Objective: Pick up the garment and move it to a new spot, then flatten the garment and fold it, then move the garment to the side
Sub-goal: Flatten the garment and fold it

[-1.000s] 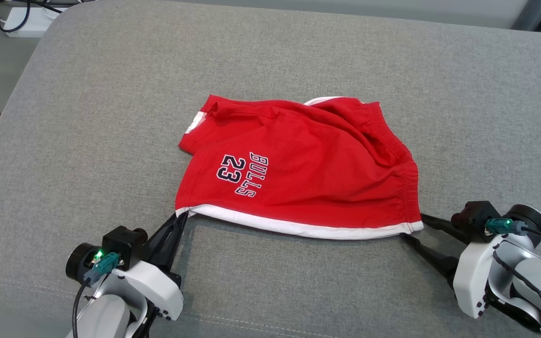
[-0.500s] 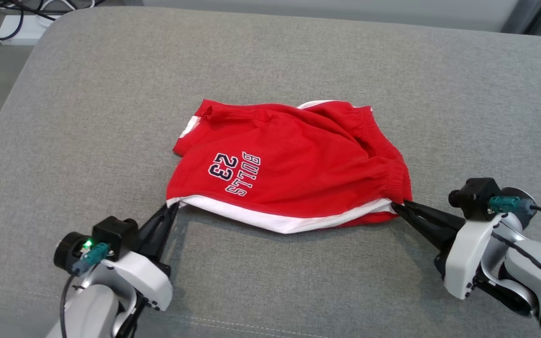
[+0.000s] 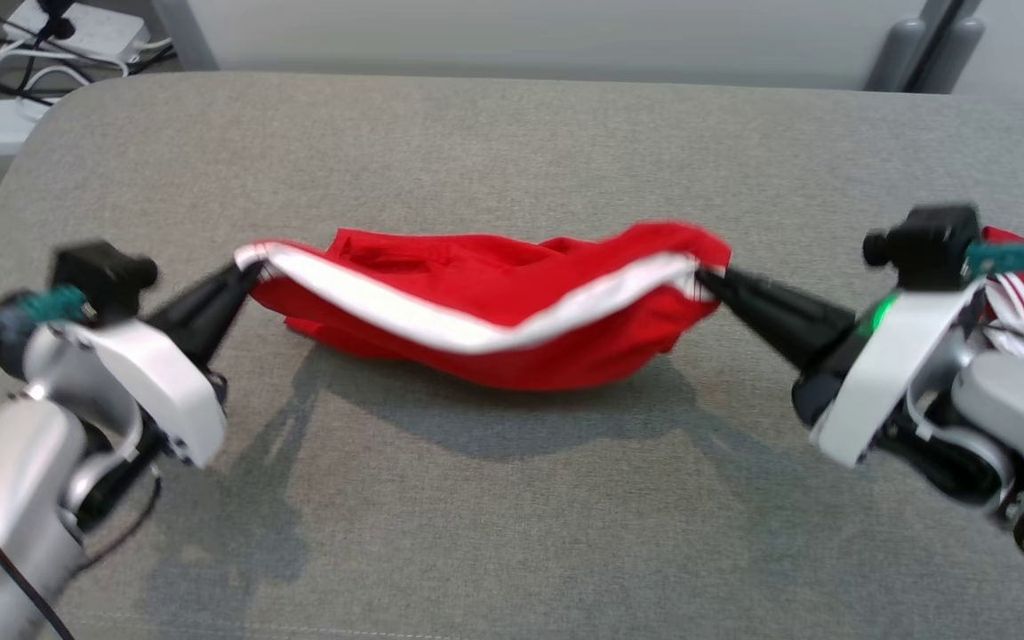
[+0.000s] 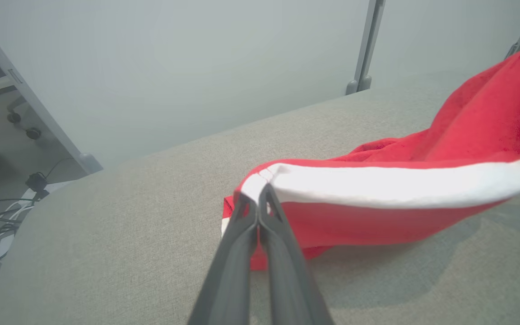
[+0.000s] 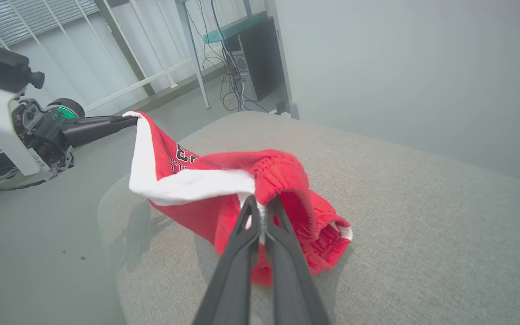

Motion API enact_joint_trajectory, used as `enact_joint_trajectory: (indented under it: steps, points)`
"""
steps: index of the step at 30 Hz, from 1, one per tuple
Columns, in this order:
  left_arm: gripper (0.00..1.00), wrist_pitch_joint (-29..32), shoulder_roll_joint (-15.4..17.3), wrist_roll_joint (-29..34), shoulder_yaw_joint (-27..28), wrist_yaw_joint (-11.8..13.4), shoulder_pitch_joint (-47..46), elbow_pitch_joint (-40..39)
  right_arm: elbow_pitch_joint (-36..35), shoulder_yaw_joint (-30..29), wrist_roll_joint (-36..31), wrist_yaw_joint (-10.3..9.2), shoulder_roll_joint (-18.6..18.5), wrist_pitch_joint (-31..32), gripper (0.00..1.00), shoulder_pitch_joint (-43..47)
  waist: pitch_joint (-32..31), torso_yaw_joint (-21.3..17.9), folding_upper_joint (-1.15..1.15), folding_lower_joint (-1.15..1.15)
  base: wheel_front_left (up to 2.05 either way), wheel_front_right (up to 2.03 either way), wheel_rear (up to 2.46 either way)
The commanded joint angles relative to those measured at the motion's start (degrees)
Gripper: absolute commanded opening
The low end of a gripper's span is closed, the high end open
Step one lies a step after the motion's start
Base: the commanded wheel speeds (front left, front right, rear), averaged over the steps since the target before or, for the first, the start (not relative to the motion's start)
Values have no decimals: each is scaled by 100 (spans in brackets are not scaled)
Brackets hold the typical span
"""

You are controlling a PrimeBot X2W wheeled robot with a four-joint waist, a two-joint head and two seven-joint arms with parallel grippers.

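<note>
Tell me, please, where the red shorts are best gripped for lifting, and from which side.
Grip the red shorts at the two end corners of the white band, each from its outer side, as the left gripper and right gripper do now. The band runs the full width, so the cloth hangs spread between them.

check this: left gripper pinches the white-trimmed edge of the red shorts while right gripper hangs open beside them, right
No: the right gripper is shut on the red shorts too, per the right wrist view. The left gripper does pinch the white-trimmed edge.

Garment's front edge now aloft, formerly flat
</note>
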Motion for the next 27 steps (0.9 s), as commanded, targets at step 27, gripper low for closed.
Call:
enact_joint_trajectory:
  steps: [27]
  points:
    - [0, 1840, 411, -2337, -205, 0, 77, -453, -84, 62, 1852, -1, -36, 2140, 0, -16, -674, -337, 0, 0, 0, 0, 0]
